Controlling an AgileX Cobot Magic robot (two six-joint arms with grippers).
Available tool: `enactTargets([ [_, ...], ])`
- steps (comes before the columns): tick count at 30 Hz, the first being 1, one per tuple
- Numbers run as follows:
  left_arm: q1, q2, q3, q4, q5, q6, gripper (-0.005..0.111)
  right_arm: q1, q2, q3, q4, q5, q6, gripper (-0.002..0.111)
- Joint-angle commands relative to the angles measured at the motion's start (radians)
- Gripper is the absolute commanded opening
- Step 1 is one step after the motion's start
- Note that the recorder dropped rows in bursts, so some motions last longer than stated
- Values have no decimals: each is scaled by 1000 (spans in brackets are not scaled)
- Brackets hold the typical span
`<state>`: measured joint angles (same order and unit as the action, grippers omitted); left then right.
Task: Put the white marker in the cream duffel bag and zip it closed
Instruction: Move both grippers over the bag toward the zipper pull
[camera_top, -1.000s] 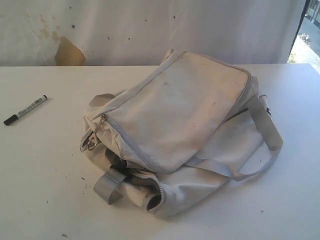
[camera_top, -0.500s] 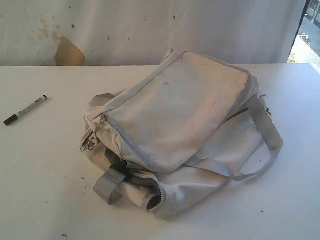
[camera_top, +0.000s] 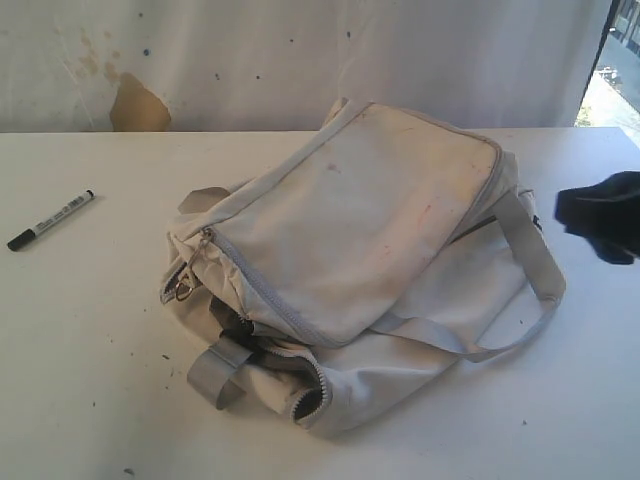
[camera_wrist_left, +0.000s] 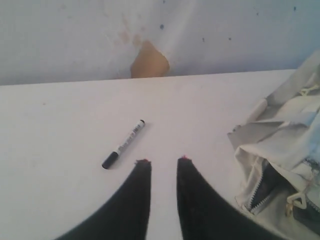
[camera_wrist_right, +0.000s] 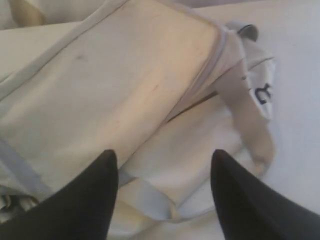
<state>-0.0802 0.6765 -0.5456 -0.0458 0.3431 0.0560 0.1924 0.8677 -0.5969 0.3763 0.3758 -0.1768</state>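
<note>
The white marker (camera_top: 50, 220) with its black cap lies on the table far left of the cream duffel bag (camera_top: 370, 250), which sits slumped in the middle, its zipper partly open at the near end (camera_top: 305, 395). In the left wrist view my left gripper (camera_wrist_left: 163, 160) hovers over bare table, jaws a little apart and empty, with the marker (camera_wrist_left: 123, 144) just beyond its fingertips and the bag (camera_wrist_left: 285, 145) off to one side. My right gripper (camera_wrist_right: 162, 155) stands half open above the bag (camera_wrist_right: 100, 90) and a grey strap (camera_wrist_right: 155, 197). It shows as a dark blur (camera_top: 590, 215) at the right edge.
The white table (camera_top: 90, 350) carries small dark specks near its front. A white backdrop with a tan torn patch (camera_top: 138, 105) closes off the far side. A grey strap loop (camera_top: 540, 290) trails off the bag toward the right.
The right gripper has come into the exterior view at the right edge, beside the bag. Marker and bag have not moved.
</note>
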Motion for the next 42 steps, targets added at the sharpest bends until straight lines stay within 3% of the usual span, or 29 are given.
enactTargets([
  [1,-67,103,-6,-45,-60,5,43,98,100,-57,150,30,-97,53],
  [9,-132,305,-63,-194,-84,5,69,295,307,-167,324,57,-165,59],
  [12,-132,377,-118,-212,-60,5,70,365,388,-213,355,57,-168,67],
  [20,-132,548,-217,-282,-24,33,70,528,624,-387,447,28,-168,68],
  [31,-132,721,-316,-740,39,459,70,693,875,-539,536,-178,-166,68],
  [37,-132,770,-357,-850,25,460,70,741,942,-548,551,-278,-156,68],
  [42,-132,813,-391,-858,37,460,70,777,967,-548,553,-332,-151,68],
])
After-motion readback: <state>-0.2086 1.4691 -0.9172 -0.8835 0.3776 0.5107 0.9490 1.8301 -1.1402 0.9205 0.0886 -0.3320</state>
